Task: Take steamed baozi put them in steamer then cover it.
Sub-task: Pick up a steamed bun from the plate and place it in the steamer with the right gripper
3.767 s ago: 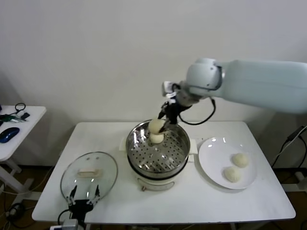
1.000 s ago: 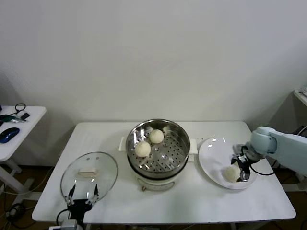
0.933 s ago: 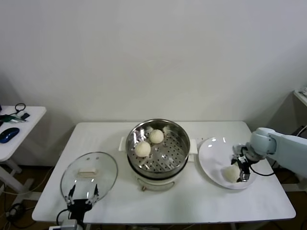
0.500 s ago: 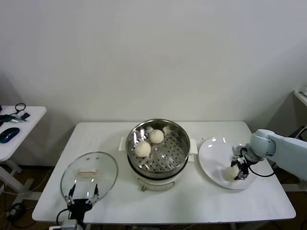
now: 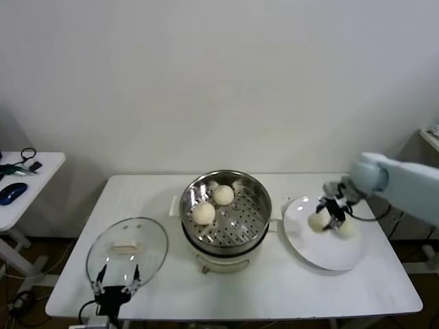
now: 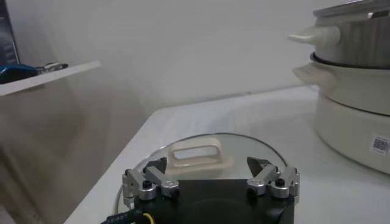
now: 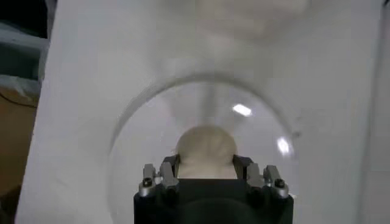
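So the right end effector is clenched on one steamed baozi, the bun wedged between its fingers, and it looks lifted a bit off the white plate at about 3 o'clock on the desk. The wrist camera shows the bun snug between the jaws with the plate's rim curving around below it, so I'd say it's squeezing just enough to carry soft dough without squashing it. There's a pale lump right beside the fingers on the far side, probably the last bun on the plate, but it's half hidden so I can't swear to it.

Moving out from there: the steamer sits dead centre with two buns already on its perforated tray, up toward 11 o'clock of the pot, which leaves the near and right side of the tray free for the next drops.

The cover lies flat on the desk at roughly 8 o'clock, handle up, well clear of the pot. The left end effector is parked right at its near edge with fingers spread wide and holding nothing, presumably waiting its turn for the lid.
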`<state>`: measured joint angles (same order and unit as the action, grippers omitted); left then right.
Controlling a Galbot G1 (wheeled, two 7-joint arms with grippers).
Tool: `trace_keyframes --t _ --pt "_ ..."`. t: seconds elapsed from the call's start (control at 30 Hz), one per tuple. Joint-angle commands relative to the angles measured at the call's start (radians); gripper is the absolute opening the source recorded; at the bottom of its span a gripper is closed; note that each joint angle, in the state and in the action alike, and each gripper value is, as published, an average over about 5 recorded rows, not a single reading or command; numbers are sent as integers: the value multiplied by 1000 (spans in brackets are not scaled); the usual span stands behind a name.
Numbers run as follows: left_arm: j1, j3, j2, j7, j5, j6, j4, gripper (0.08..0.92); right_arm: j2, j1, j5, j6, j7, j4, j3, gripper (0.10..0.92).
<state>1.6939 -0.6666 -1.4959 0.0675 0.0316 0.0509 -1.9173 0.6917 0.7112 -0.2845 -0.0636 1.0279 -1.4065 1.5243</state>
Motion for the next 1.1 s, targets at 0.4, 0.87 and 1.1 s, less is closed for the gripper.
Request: trace_keyframes --t 0.4,0.87,1.1 --pt "11 -5 -9 12 0 -4 -15 823 393 254 215 420 -20 -396 0 611" --pt "21 -24 -6 26 -8 -1 -20 823 452 30 467 431 -105 -276 47 611" --pt "21 -25 -1 30 -10 -5 -13 823 482 -9 486 406 -127 -246 54 611"
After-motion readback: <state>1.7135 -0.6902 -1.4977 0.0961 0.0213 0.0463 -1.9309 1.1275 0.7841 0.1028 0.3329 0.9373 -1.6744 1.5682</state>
